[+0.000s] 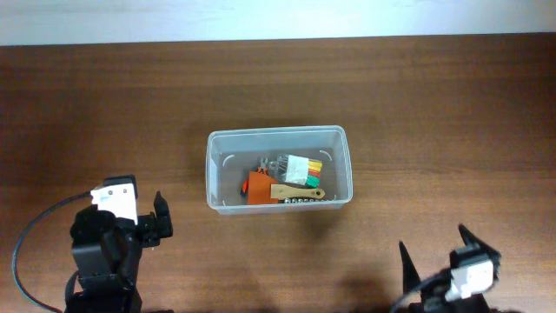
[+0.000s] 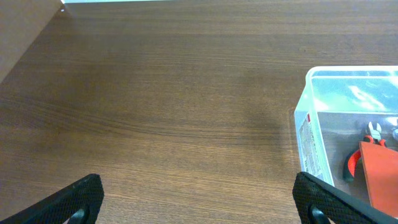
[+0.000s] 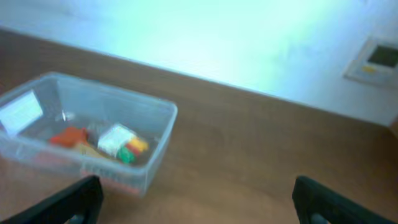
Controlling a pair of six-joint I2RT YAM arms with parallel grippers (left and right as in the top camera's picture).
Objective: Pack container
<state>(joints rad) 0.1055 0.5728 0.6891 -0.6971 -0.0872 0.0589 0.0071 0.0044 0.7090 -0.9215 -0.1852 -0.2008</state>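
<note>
Both left fingers [image 2: 87, 190] and right fingers [image 3: 323, 205] spread; only overhead shows container [image 1: 276, 131] whole.

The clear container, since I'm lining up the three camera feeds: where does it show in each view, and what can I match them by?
Overhead: the container sits at the centre of the picture.
Left wrist: at the right edge, from mid-height down, cut off by the frame.
Right wrist: at the left, lower half, blurred.
Shared landmark: the orange piece lying inside it.
</note>
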